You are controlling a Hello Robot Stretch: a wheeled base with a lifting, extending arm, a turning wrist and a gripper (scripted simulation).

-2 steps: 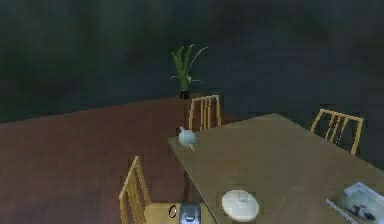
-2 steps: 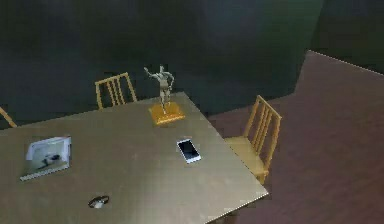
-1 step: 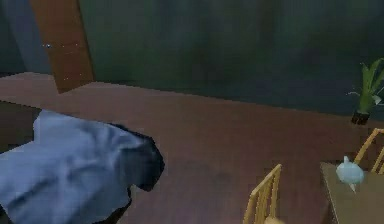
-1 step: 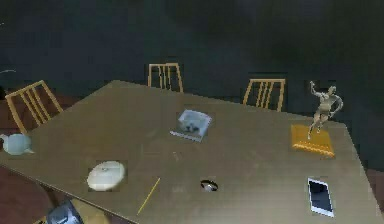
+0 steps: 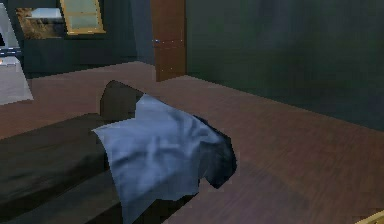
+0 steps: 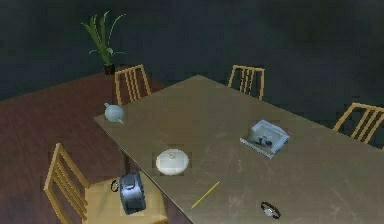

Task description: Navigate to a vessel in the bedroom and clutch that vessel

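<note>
A small pale blue round thing with a spout, shaped like a little teapot, stands at the near left corner of a tan dining table (image 6: pixel 230 120) in the arm side view. A white, flat, round dish-like thing (image 6: pixel 172 161) lies on the same table near its front edge.
Wooden chairs (image 6: pixel 131 83) ring the table; one (image 6: pixel 70 185) at the lower left carries a grey-blue device (image 6: pixel 131 194). A grey box (image 6: pixel 267 137), a yellow pencil (image 6: pixel 205 194) and a potted plant (image 6: pixel 105 40) are there. Ahead lies a dark bench (image 5: pixel 60 150) under a blue cloth (image 5: pixel 160 150), with a wooden post (image 5: pixel 168 40).
</note>
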